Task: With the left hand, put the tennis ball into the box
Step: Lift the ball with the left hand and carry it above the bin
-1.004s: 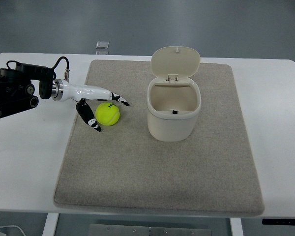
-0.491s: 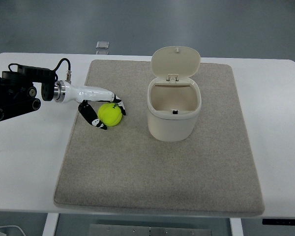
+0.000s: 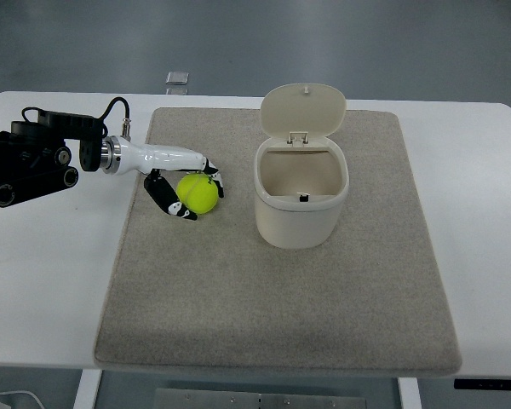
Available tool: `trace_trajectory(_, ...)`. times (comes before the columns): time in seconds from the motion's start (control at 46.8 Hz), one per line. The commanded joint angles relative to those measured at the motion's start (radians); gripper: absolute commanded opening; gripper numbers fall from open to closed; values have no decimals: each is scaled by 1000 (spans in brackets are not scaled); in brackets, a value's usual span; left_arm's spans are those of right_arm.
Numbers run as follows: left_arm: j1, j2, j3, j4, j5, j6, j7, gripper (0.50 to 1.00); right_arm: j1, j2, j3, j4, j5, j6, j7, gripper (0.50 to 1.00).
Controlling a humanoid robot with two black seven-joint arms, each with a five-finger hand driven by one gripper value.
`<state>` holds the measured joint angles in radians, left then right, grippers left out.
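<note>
A yellow-green tennis ball (image 3: 198, 193) is at the left part of the grey mat (image 3: 272, 290). My left hand (image 3: 192, 189), white with black fingertips, comes in from the left edge and has its fingers curled around the ball, thumb below and fingers above. The cream box (image 3: 301, 198) stands to the right of the ball with its hinged lid (image 3: 304, 108) tipped up and its inside open to view. The right arm is out of the picture.
The mat lies on a white table (image 3: 43, 273). A small grey square object (image 3: 178, 79) sits just beyond the table's far edge behind the mat. The left arm's black forearm housing (image 3: 25, 166) lies over the table's left side.
The left hand's fingers closed from spread beside the ball to wrapped around it. Hand and ball have shifted slightly right and up toward the box.
</note>
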<state>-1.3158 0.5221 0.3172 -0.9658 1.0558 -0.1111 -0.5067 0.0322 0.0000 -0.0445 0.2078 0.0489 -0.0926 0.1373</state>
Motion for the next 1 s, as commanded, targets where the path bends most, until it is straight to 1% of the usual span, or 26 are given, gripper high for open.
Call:
trace_trajectory(0.0,6,1,-62,38,-55,-2,2,500,0,0,0,-1,-1,-1,-1,938)
trace_trajectory(0.064,3,-2,-96,96,-101,-5,1,500,0,0,0,-1,-1,1,-1,938)
trace_trajectory(0.149,1,-10,-156,145,-174,-15,2,500,0,0,-2,-1,-1,-1,1,938)
trace_trajectory(0.278,-2,-13,-251,180,-336,-15,2,500,0,0,0,1,-1,-1,-1,938)
trace_trajectory(0.448,-17,-14,-412,217,-626,-18,2,501,0,0,0,1,-1,-1,1,938)
trace_trajectory(0.577,-63,-16,-512,208,-816,-18,1,501,0,0,-2,-1,-1,-1,-1,938)
trace_trajectory(0.747,-129,-99,-549,193,-991,-36,-3,501,0,0,-2,1,-1,-1,-1,938)
trace_trajectory(0.94,-209,-157,-579,139,-996,-68,-7,508,0,0,-2,-1,-3,-2,-1,938)
trace_trajectory(0.982,-223,-165,-579,127,-991,-73,-9,540,0,0,-2,-1,-3,-2,-1,938)
